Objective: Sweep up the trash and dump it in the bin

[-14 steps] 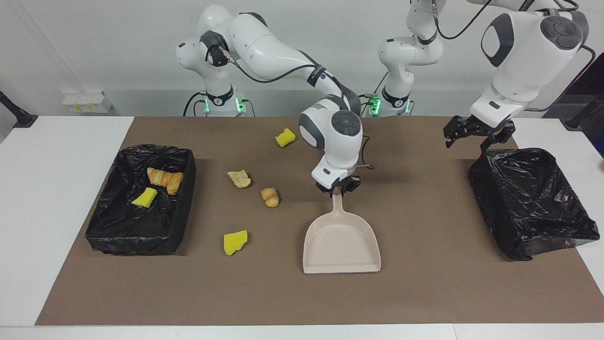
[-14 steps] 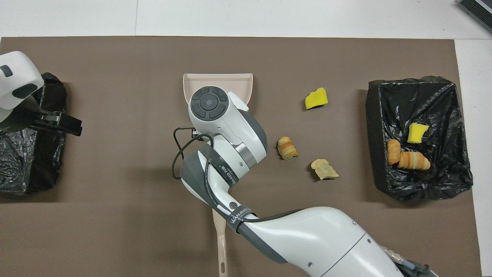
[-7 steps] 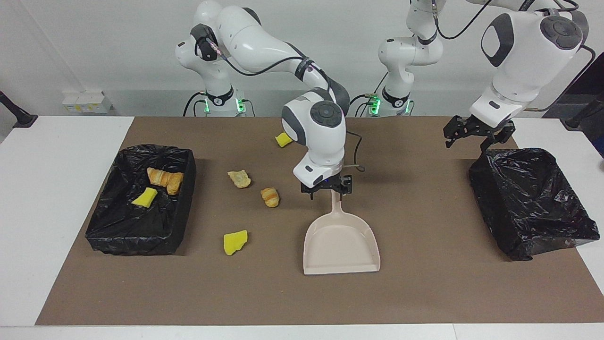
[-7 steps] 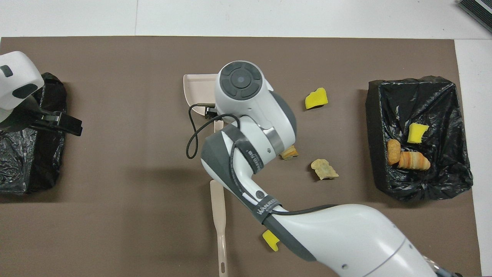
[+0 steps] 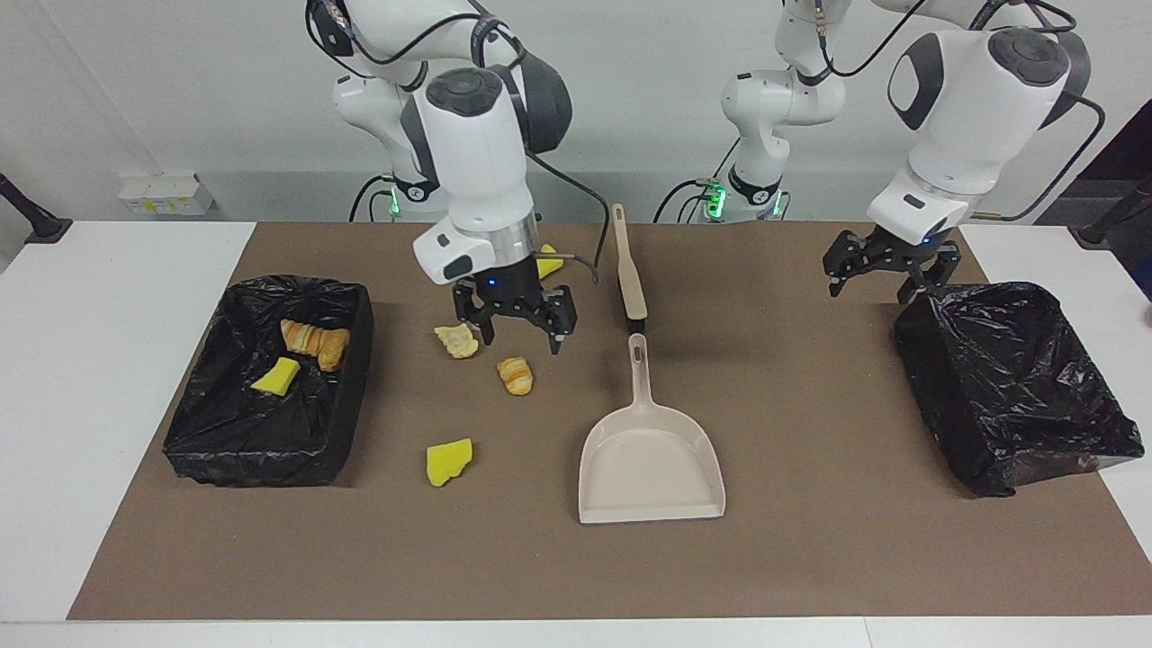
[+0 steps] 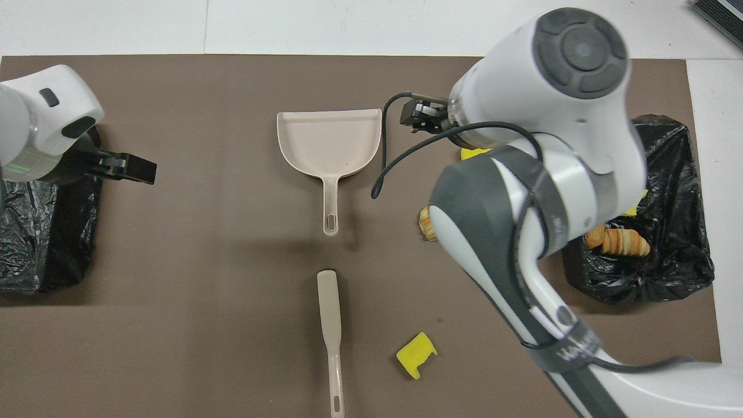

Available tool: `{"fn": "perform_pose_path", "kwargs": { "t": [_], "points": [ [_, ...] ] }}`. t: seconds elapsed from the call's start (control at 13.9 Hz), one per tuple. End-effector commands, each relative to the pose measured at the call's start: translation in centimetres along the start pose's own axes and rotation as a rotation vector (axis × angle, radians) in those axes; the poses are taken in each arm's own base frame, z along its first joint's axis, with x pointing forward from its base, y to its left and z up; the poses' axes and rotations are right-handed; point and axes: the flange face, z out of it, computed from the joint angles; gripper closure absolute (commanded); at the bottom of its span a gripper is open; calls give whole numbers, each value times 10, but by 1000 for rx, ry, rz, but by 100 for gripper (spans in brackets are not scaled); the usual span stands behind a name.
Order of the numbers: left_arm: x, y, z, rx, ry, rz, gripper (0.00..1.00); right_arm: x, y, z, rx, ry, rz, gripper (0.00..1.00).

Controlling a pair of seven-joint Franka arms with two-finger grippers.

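My right gripper (image 5: 519, 326) hangs open and empty high over the mat, where a flaky pastry piece (image 5: 457, 340) and a striped pastry piece (image 5: 516, 375) lie. A yellow sponge chunk (image 5: 448, 461) lies farther from the robots. Another yellow sponge chunk (image 5: 546, 263) lies nearer them, partly hidden by the gripper; it also shows in the overhead view (image 6: 415, 354). The black-lined bin (image 5: 270, 441) at the right arm's end holds a yellow sponge chunk (image 5: 276, 376) and two pastry pieces (image 5: 315, 342). My left gripper (image 5: 877, 274) is open and empty over the mat beside a second black-lined bin (image 5: 1008, 387).
The beige dustpan (image 5: 650, 463) lies flat mid-mat, its handle pointing at the robots. The beige brush (image 5: 627, 270) lies just nearer the robots than that handle. The brown mat (image 5: 810, 558) covers the white table.
My right gripper has left the dustpan's handle, risen and swung toward the right arm's end, over the mat beside the dustpan. The dustpan stays put. My left gripper shifted slightly.
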Motion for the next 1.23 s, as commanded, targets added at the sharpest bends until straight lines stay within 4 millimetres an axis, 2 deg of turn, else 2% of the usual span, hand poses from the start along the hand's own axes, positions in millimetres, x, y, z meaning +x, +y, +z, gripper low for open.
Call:
{"fn": "perform_pose_path", "kwargs": {
  "t": [0.0, 0.07, 0.22, 0.36, 0.43, 0.58, 0.72, 0.87, 1.01, 1.15],
  "points": [
    [12, 41, 44, -5, 26, -20, 0, -1, 59, -49, -20, -7, -43, 0],
    [19, 59, 63, -11, 28, -35, 0, -2, 75, -66, -32, -14, -65, 0],
    [32, 108, 103, -23, 48, -63, 0, -13, 97, -93, -62, -51, -78, 0],
    [35, 142, 129, -37, 62, -75, 0, -15, 124, -112, -81, -71, -42, 0],
    [33, 159, 135, -42, 62, -77, 0, -13, 137, -115, -89, -83, -35, 0],
    [26, 200, 160, -47, 50, -81, 0, -7, 157, -119, -94, -95, -84, 0],
    [13, 230, 175, -53, 49, -64, 0, -1, 168, -118, -91, -93, -114, 0],
    [2, 248, 184, -51, 36, -74, 0, -4, 171, -111, -101, -114, -123, 0],
    [-1, 263, 211, -44, 33, -70, 0, -12, 174, -110, -108, -129, -125, 0],
    [4, 257, 212, -35, 45, -71, 0, -15, 176, -109, -118, -155, -126, 0]
  ]
}}
